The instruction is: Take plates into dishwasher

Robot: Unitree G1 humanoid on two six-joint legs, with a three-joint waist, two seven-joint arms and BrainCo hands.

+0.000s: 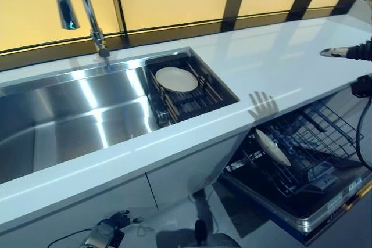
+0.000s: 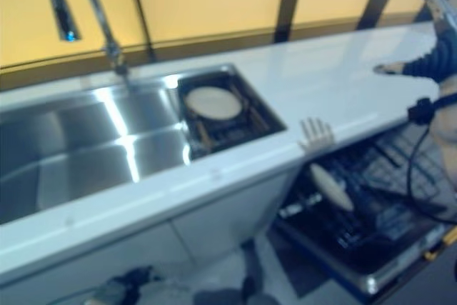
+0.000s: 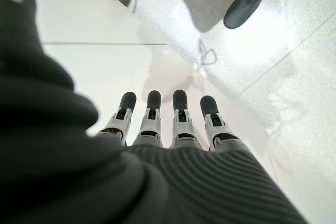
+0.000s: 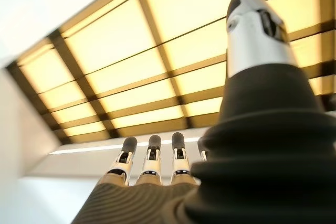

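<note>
One cream plate (image 1: 176, 79) lies flat on a dark rack (image 1: 200, 101) in the right end of the sink. A second cream plate (image 1: 273, 147) stands on edge in the lower wire rack (image 1: 325, 135) of the dishwasher, which is pulled out under the counter. My right hand (image 1: 340, 52) hovers over the counter's far right end, fingers (image 4: 151, 163) straight and holding nothing. Low down in front of the white cabinet doors hangs my left hand (image 1: 107, 232), its fingers (image 3: 152, 121) straight and empty.
A steel sink (image 1: 75, 114) with a tall faucet (image 1: 87, 10) takes up the left of the white counter (image 1: 273, 65). The dishwasher door (image 1: 317, 213) lies open and juts out at lower right. Yellow panels back the counter.
</note>
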